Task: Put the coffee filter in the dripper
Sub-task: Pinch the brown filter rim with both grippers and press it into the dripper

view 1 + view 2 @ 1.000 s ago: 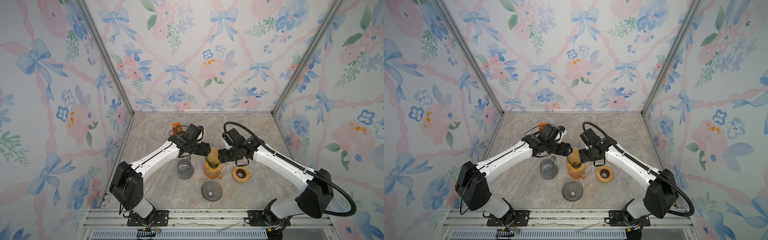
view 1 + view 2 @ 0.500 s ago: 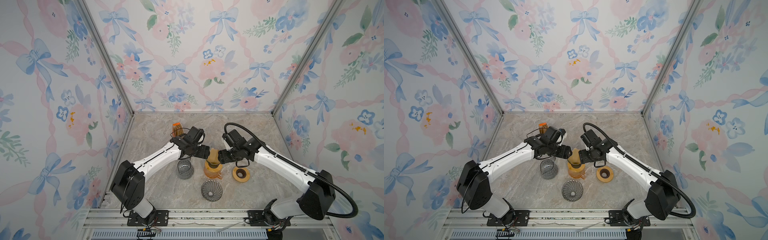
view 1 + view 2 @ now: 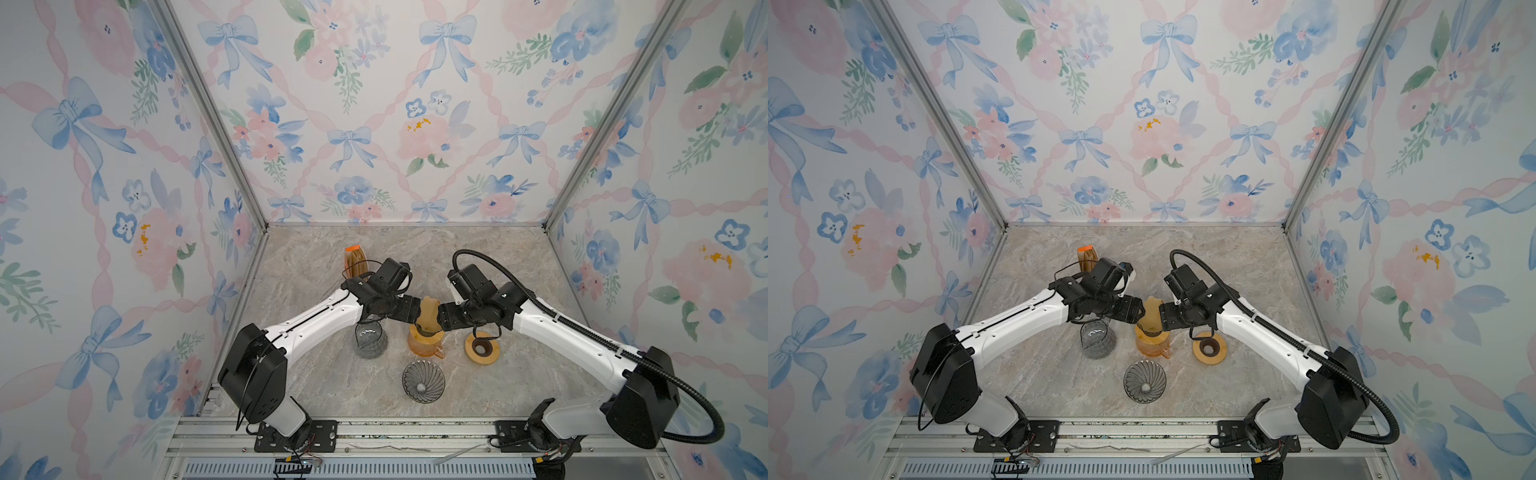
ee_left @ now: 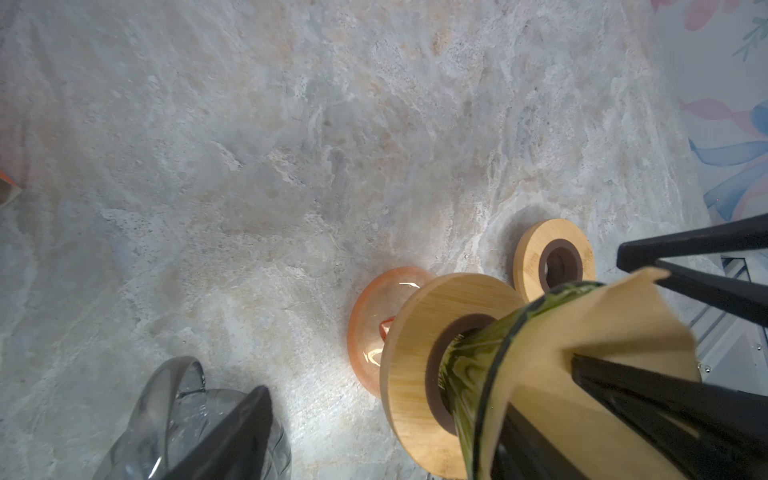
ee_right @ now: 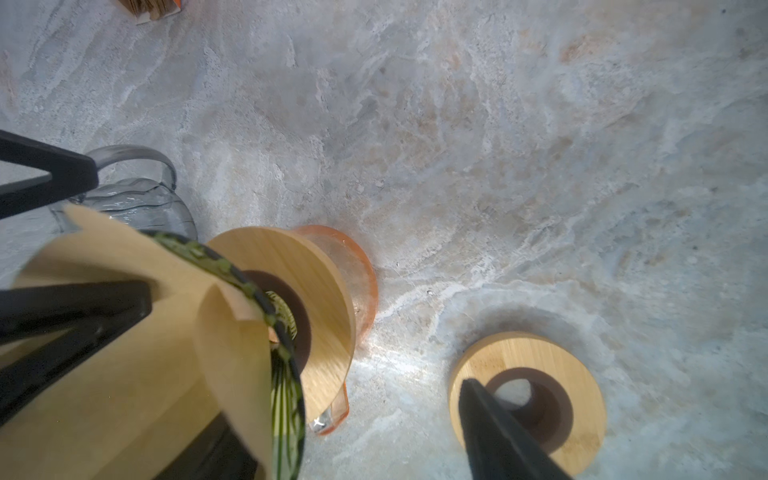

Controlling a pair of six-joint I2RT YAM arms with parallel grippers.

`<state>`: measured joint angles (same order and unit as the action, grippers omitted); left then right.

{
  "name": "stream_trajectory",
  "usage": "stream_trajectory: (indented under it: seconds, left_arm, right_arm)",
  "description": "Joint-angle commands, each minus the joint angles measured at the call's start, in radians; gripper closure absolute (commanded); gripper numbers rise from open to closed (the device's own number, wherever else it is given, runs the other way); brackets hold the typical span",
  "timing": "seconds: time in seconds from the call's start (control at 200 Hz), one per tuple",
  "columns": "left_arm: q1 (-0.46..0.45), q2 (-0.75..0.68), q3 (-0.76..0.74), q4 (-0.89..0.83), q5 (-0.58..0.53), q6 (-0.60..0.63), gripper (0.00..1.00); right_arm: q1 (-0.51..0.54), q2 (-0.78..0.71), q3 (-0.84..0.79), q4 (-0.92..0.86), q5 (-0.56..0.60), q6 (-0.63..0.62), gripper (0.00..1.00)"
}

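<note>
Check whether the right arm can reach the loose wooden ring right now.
Probably yes. The wooden ring lies bare beside the right gripper, whose jaws stand open, one finger over it. The other finger sits inside the coffee filter and must lift out first.

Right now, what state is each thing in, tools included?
coffee filter: opened out, in the green dripper, rim sticking above it.
green dripper: upright in the wooden collar on the orange carafe.
left tool: open, one finger against the filter.
right tool: open, one finger against the filter.
glass pitcher: upright, empty.
spare wooden ring: lying flat.
grey dripper: apart, empty.
</note>
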<state>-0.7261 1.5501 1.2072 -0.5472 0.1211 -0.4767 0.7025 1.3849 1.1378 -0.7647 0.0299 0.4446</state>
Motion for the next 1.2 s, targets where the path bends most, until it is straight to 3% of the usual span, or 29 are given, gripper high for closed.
stream_trajectory:
  seconds: [0.0, 0.615, 1.195]
  left_arm:
    - [-0.007, -0.043, -0.017, -0.007, -0.016, -0.016, 0.20]
    - [-0.028, -0.063, -0.035, -0.006, -0.030, -0.040, 0.19]
    - [-0.029, -0.021, -0.028, 0.001, -0.030, -0.051, 0.18]
  right_arm:
    - [0.015, -0.042, -0.019, 0.018, 0.007, 0.017, 0.25]
    - [-0.007, -0.028, 0.022, 0.055, -0.016, 0.017, 0.24]
    - [-0.007, -0.042, -0.079, 0.070, 0.027, 0.062, 0.24]
